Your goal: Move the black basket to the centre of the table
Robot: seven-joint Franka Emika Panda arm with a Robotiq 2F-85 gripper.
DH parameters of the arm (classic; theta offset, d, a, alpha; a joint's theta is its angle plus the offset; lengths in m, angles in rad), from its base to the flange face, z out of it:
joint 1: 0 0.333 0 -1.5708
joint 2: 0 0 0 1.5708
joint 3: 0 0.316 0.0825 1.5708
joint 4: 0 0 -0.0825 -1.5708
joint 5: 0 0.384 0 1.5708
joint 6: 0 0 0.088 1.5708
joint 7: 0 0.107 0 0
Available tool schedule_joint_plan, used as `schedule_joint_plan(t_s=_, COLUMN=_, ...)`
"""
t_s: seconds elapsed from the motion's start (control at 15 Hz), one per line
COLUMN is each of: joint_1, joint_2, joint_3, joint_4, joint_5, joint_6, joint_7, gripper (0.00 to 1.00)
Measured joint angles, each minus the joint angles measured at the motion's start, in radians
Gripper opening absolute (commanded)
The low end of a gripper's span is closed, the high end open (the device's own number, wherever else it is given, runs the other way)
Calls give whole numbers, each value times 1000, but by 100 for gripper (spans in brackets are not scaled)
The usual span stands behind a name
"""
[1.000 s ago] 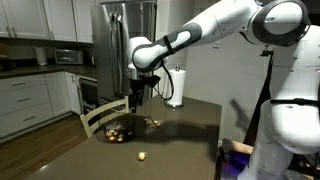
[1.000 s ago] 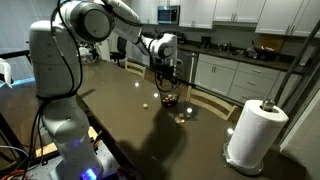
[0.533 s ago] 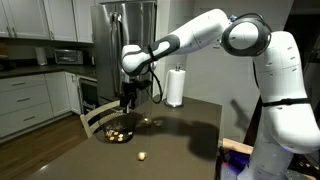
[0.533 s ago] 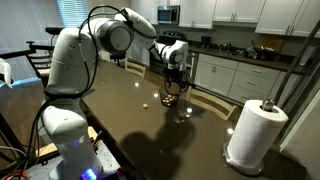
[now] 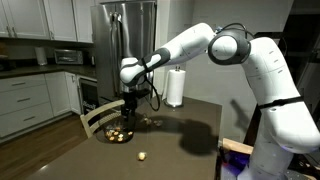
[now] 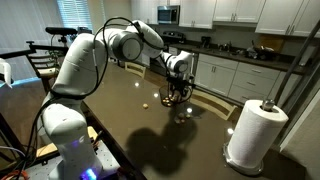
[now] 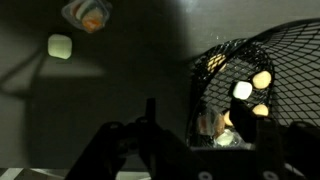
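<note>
The black basket (image 5: 118,133) is a small round wire bowl with yellowish and pale pieces inside. It sits near the table (image 5: 180,140) edge by the chair, and also shows in an exterior view (image 6: 174,98). In the wrist view its wire wall (image 7: 262,62) fills the right side. My gripper (image 5: 128,110) hangs just above the basket in both exterior views (image 6: 178,86). In the wrist view the gripper (image 7: 197,125) is open, with one finger outside the basket's near wall and the other over its inside. It holds nothing.
A loose yellowish piece (image 5: 142,156) lies on the table in front of the basket. The wrist view shows a pale piece (image 7: 60,46) and an orange wrapped item (image 7: 88,13). A paper towel roll (image 6: 252,135) stands on the table. A pale wooden chair (image 5: 98,118) is next to the basket.
The arm has swung towards the chair side and lowered, bringing the gripper from above the table down over the basket's rim. The basket has not moved.
</note>
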Motion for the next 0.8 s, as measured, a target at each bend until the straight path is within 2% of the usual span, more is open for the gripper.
schedule_joint_plan(t_s=0.47, joint_1=0, joint_2=7, joint_3=0, joint_4=15, joint_5=0, joint_6=0, joint_7=0, gripper=2)
schedule_joint_plan(t_s=0.8, joint_1=0, joint_2=7, joint_3=1, joint_4=20, joint_5=0, joint_6=-2, joint_7=0, gripper=1)
